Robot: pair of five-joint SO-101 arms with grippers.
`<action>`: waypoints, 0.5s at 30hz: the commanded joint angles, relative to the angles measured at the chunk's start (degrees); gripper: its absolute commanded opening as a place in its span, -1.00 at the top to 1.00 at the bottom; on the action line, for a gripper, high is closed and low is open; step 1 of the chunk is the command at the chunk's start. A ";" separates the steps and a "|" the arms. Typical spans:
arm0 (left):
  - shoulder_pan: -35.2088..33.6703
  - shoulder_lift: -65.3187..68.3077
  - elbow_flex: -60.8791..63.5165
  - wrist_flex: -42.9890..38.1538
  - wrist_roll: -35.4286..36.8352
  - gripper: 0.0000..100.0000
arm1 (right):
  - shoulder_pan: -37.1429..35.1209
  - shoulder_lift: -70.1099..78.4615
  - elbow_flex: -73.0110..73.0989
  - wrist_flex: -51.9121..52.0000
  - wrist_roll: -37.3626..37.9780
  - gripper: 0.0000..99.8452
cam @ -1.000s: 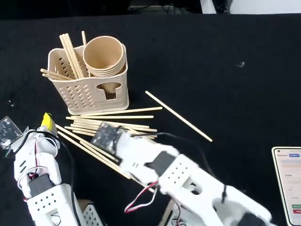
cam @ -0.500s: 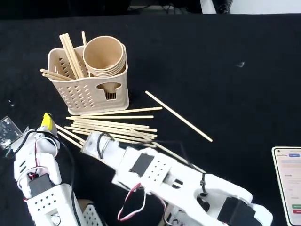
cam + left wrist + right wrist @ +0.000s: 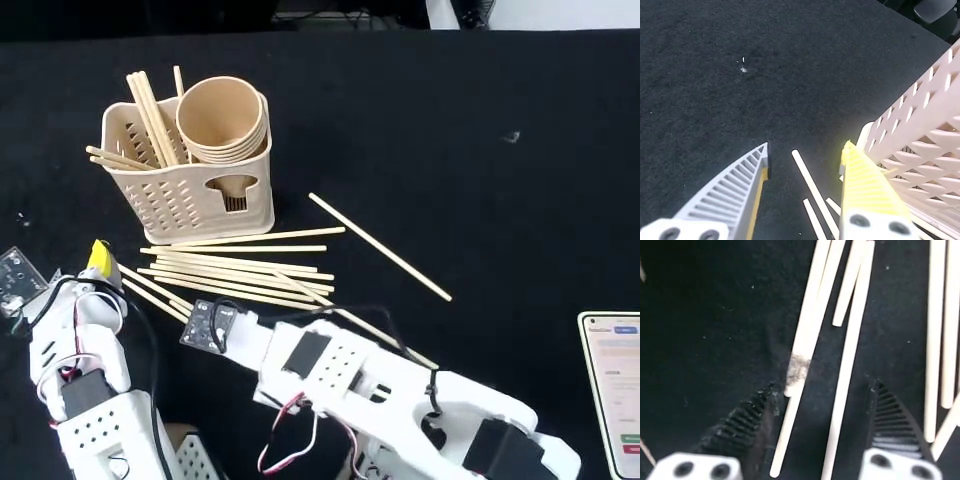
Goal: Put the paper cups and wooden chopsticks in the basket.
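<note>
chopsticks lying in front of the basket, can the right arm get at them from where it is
Probably yes. The right gripper is open and low over the loose chopsticks, straddling two of them, and nothing lies between it and them on the black table.

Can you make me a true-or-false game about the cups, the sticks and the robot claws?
1. The paper cups sit stacked inside the basket. True.
2. The right gripper is open above chopsticks lying on the table. True.
3. Every chopstick is inside the basket. False: many lie on the table in front of it.
4. The left gripper holds a cup. False: it is open and empty, beside the basket.
</note>
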 commanded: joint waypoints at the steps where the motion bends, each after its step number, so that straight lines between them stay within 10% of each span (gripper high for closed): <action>1: 0.48 -0.79 -0.13 -0.18 -0.44 0.53 | 1.32 0.48 0.31 1.23 1.32 0.45; 10: 0.57 -0.79 -0.13 -0.18 -0.44 0.53 | 4.57 6.11 -2.42 3.43 1.49 0.47; 15: 0.40 -0.79 -0.13 -0.18 -0.44 0.53 | 4.40 11.12 -5.58 5.19 1.67 0.95</action>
